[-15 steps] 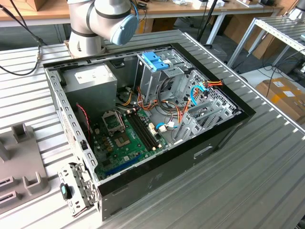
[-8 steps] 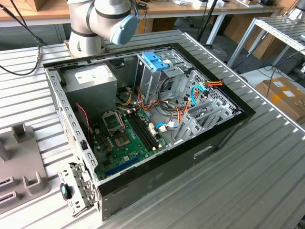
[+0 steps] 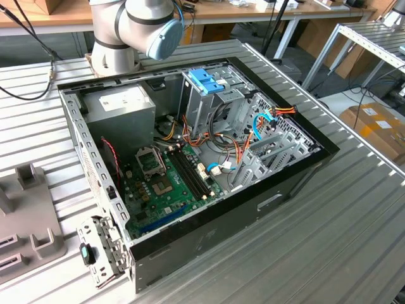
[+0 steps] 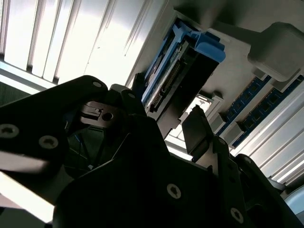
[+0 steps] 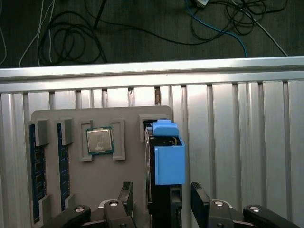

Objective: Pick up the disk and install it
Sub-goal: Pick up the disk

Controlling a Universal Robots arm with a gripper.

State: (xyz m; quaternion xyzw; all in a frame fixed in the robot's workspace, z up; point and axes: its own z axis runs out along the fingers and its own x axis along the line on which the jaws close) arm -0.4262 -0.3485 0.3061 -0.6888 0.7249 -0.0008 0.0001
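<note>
Since the disk (image 5: 168, 161) is seen standing on edge in a slot of the grey tray (image 5: 104, 175), clipped in its light-blue carrier, it is judged to be a stiff metal block, fairly heavy for its size; its flat faces are likely smooth and somewhat slippery, and its mechanism is to be treated as sensitive to knocks, so a drop or a hard bump is to be avoided. The gripper (image 5: 161, 187) is held over it with its fingers (image 5: 199, 202) apart, one beside each broad face, and a gap is seen on either side, so nothing is clamped yet; the two flat faces are judged the soundest place to be gripped, since the plastic frame may flex or unclip if squeezed alone; the connector edge (image 4: 166, 85), seen in the second wrist view, is best left untouched.

On the same tray a processor chip (image 5: 99, 141) and memory sticks (image 5: 34, 180) are seated in their own recesses, near the disk's slot; the tray is laid on a ribbed aluminium table (image 5: 247, 142). In the exterior view the open computer case (image 3: 209, 234) is set on that table, with a blue bracket (image 3: 205, 81) atop its metal cage; workbenches are seen behind, and in the first wrist view cables (image 5: 71, 38) are strewn over the dark floor beyond the table's edge.
</note>
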